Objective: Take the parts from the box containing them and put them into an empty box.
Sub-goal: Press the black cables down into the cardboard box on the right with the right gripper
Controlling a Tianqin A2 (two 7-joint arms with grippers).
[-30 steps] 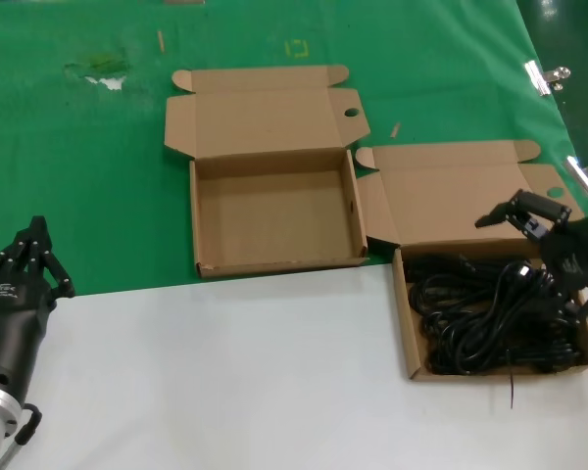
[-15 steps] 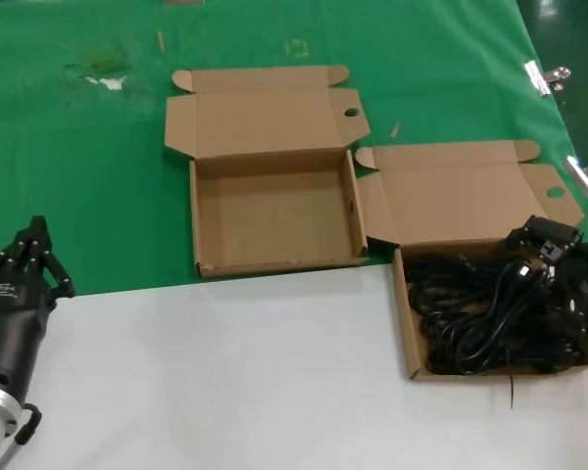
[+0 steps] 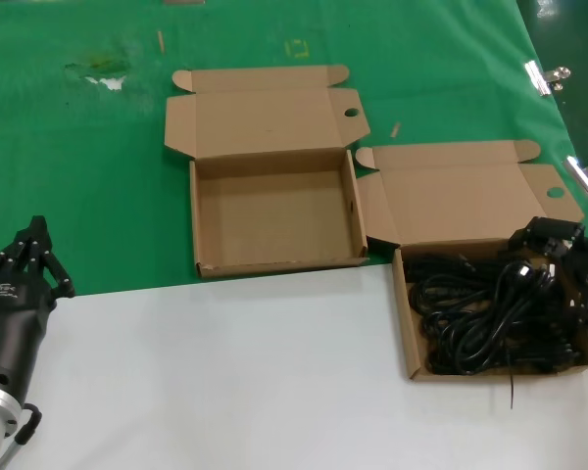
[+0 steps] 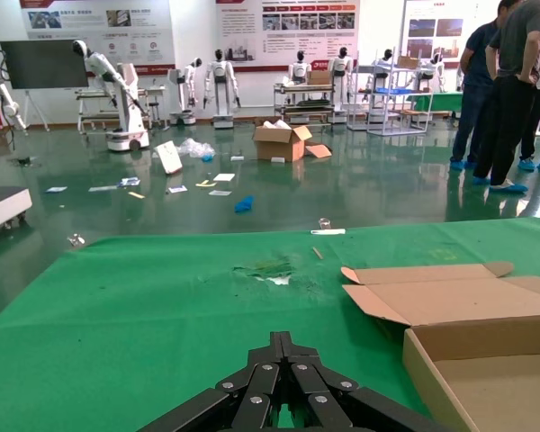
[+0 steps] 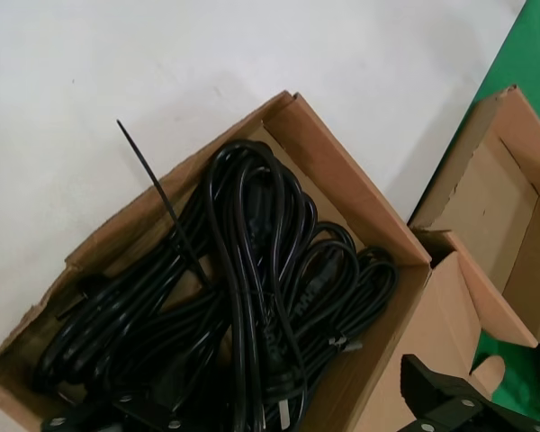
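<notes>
- A worktable, green cloth (image 3: 78, 176) on its far half and white surface (image 3: 225, 372) near, in a hall with robots on display behind.
- Two shallow cardboard boxes lie open, lids folded back, so both interiors can be reached from above.
- The left box (image 3: 274, 220), with a round hole (image 3: 351, 113) in its lid, is empty.
- The right box (image 3: 490, 245), with a round hole in its lid too, holds a tangle of black power cables (image 3: 490, 313).
- The right gripper (image 3: 559, 245) hangs over that box's far right corner, likely for a grasp; it is open.
- The left gripper (image 3: 29, 259) waits near left, fingers drawn together.
</notes>
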